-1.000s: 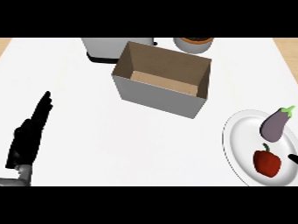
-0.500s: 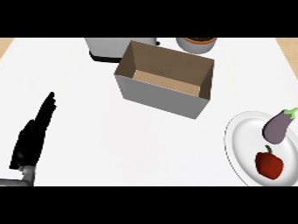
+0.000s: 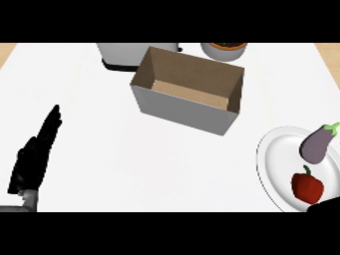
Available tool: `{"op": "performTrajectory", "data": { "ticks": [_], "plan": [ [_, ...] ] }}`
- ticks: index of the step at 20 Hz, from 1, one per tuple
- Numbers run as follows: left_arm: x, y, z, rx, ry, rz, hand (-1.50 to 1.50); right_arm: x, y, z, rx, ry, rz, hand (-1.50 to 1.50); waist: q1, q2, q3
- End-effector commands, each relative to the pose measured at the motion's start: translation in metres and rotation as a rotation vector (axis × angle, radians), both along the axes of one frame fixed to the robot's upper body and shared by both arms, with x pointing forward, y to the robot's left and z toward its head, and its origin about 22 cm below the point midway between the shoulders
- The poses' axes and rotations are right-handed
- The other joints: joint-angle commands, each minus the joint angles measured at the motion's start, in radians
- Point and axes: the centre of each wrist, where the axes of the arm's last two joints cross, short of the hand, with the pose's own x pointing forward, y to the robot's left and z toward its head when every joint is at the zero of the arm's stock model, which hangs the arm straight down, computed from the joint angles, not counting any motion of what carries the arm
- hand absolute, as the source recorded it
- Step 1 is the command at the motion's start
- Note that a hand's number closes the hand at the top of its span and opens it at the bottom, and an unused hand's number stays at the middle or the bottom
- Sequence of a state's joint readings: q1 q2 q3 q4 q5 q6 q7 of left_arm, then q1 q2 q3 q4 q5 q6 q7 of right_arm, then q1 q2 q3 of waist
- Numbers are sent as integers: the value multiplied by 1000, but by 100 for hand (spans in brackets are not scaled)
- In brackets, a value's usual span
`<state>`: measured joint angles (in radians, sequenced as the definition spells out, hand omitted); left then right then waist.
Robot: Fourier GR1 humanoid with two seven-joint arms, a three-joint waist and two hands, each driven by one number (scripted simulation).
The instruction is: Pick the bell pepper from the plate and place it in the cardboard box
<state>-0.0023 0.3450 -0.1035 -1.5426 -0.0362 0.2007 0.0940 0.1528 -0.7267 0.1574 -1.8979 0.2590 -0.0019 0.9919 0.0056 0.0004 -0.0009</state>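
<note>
Your right hand [image 3: 334, 204] sits just below the red bell pepper [image 3: 307, 186] on the white plate [image 3: 272, 164] — mostly out of frame, so finger state can't be told. Close around the pepper, avoid the eggplant [image 3: 317, 143] beyond it, then lift up-left to the cardboard box [image 3: 189, 110] — bare counter between. Left hand [image 3: 34, 157] rests flat, fingers straight.

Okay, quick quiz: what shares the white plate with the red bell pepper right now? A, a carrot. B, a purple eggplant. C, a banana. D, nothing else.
B: a purple eggplant lies on the plate just above the bell pepper in the head view.
</note>
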Motion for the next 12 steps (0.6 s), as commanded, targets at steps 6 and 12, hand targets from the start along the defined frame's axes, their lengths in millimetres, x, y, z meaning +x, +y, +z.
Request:
{"op": "performTrajectory", "data": {
  "ticks": [6, 12],
  "plan": [
    [9, -2, -3, 5, 11, 6, 0, 5, 27, -34, -13, 92, -53, -150, -7, 0, 1],
    [9, -5, -14, 1, 18, 0, 0, 21, 3, -54, -32, 114, -60, -150, -6, 0, 1]
  ]
}}
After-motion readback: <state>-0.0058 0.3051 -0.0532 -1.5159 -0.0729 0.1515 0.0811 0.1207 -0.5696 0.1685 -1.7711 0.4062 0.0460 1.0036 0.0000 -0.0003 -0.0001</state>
